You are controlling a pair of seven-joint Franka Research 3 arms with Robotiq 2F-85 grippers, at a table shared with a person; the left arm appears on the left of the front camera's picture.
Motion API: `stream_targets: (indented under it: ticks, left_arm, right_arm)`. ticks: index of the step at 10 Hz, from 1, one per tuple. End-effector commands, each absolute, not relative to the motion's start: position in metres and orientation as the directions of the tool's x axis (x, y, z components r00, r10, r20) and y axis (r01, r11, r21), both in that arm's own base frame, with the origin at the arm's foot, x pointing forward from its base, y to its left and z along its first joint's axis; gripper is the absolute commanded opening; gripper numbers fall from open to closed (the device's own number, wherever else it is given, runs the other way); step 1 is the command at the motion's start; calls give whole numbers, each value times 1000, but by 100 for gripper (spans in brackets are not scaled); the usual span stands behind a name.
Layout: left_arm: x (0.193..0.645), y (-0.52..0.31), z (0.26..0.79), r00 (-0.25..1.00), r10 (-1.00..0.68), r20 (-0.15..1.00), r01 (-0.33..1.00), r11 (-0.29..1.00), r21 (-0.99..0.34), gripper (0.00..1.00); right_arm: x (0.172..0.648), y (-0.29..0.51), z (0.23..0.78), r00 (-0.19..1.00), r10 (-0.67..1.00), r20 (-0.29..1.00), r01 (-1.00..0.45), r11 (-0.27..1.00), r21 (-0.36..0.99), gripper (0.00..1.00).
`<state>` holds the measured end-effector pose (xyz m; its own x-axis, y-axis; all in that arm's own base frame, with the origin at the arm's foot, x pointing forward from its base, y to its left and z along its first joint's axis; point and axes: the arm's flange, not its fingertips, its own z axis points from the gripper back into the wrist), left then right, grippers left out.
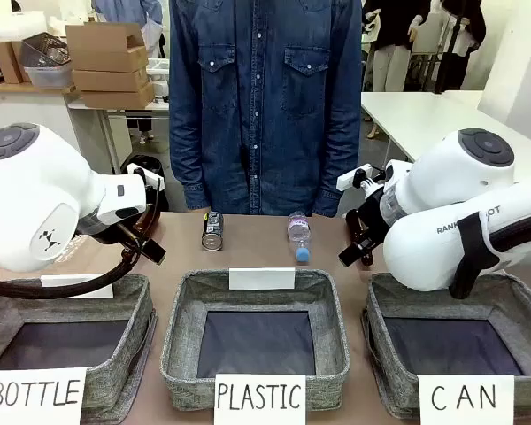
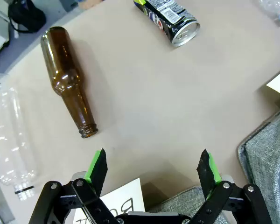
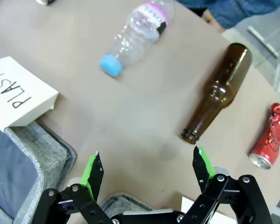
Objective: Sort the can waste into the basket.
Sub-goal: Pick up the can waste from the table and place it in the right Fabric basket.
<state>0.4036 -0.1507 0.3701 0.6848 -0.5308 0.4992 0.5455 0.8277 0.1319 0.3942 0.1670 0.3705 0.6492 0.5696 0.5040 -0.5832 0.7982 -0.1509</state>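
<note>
Three grey baskets are lined up in front: the BOTTLE basket [image 1: 134, 297], the PLASTIC basket [image 1: 334, 329] and the CAN basket [image 1: 379, 332], each signed so. Both the left gripper [image 2: 151, 164] and the right gripper [image 3: 147, 165] are held spread wide, nothing grasped. The dark can [image 2: 173, 19] is seen well beyond the left gripper. The red can [image 3: 269, 136] is lying beside a brown bottle [image 3: 219, 91], off to the right gripper's side.
</note>
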Motion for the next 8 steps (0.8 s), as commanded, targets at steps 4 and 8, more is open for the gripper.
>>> stream_targets:
  ticks: [4,8]
  left_arm:
    - [404,-151,370,685,-531,499,545,828,132,100]
    - [404,-151,370,685,-531,499,545,828,132,100]
  right_arm:
    - [394,167,371,649,570,504,-583,798,-151,100]
    - [394,167,371,649,570,504,-583,798,-151,100]
